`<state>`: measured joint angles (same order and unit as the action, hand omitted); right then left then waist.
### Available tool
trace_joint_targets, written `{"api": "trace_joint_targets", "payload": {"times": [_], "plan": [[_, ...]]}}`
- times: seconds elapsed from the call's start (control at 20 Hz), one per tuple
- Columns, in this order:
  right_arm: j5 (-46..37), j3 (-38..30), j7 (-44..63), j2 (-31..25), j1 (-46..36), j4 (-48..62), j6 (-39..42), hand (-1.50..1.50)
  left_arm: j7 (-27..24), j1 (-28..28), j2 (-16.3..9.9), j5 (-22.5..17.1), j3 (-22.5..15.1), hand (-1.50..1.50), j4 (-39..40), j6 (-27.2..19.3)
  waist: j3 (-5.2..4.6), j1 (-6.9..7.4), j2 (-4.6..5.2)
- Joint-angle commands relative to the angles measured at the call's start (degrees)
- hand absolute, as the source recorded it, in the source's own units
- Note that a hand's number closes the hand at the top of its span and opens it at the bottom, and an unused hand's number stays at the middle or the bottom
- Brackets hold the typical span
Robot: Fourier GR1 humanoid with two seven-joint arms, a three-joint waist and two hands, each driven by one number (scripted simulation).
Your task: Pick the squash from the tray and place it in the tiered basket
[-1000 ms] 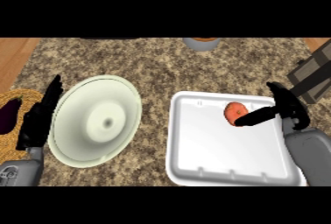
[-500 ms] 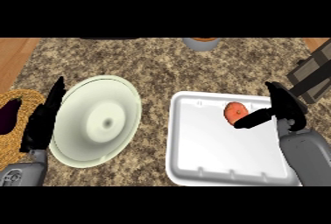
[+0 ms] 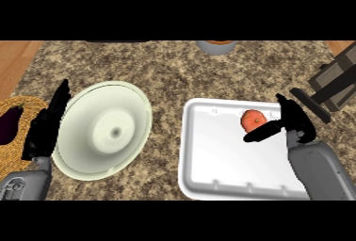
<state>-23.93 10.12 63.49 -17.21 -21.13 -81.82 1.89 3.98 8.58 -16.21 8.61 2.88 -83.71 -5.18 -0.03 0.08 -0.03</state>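
Observation:
An orange squash (image 3: 251,120) lies in the white tray (image 3: 222,164), near its upper right corner. My right hand (image 3: 290,120) hovers over the tray's right rim, right beside the squash. Its fingers are straight and its thumb reaches toward the squash from below, so the hand is open. A woven basket (image 3: 15,155) shows at the left edge with a dark purple item (image 3: 8,125) inside. My left hand (image 3: 47,126) rests open between the basket and the plate, fingers up.
A pale green plate (image 3: 104,129) sits left of the tray on the speckled counter. A grey bowl with something orange (image 3: 217,45) stands at the top edge. A dark slatted object (image 3: 336,83) stands at the far right behind my right hand.
My right hand has shifted left, inward over the tray, and only slightly lower, thumb still beside the squash. The left hand has barely moved.

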Motion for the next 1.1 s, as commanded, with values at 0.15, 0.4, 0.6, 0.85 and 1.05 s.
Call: {"api": "trace_joint_targets", "payload": {"times": [0.15,0.4,0.6,0.85,1.05], "plan": [[-3.37,0.42,7.61,4.02,2.61,-1.7,-0.02,-1.5,-4.45,0.08,0.64,0.09,1.75,0.0,3.75,0.36,-0.01,-0.31,-0.04],[-3.3,-5.44,-1.75,4.68,-3.19,11.44,0.18,-1.5,-0.38,-3.44,1.7,1.07,0.49,0.0,-3.39,1.35,0.03,0.22,0.03],[-3.03,-8.17,-7.74,4.75,-6.82,21.23,0.34,-1.5,0.97,2.59,1.22,1.92,1.57,0.0,0.96,1.35,0.04,0.28,0.2],[-4.68,-8.21,-5.12,8.82,-7.5,19.67,-1.34,-1.5,-4.15,1.09,2.44,2.4,2.57,0.0,4.1,1.56,0.02,0.14,0.1],[-3.19,-7.15,-5.31,11.47,-5.46,18.33,0.83,1.5,-1.97,2.95,1.95,2.99,3.31,0.0,3.78,1.59,0.02,-0.03,0.05]]}}
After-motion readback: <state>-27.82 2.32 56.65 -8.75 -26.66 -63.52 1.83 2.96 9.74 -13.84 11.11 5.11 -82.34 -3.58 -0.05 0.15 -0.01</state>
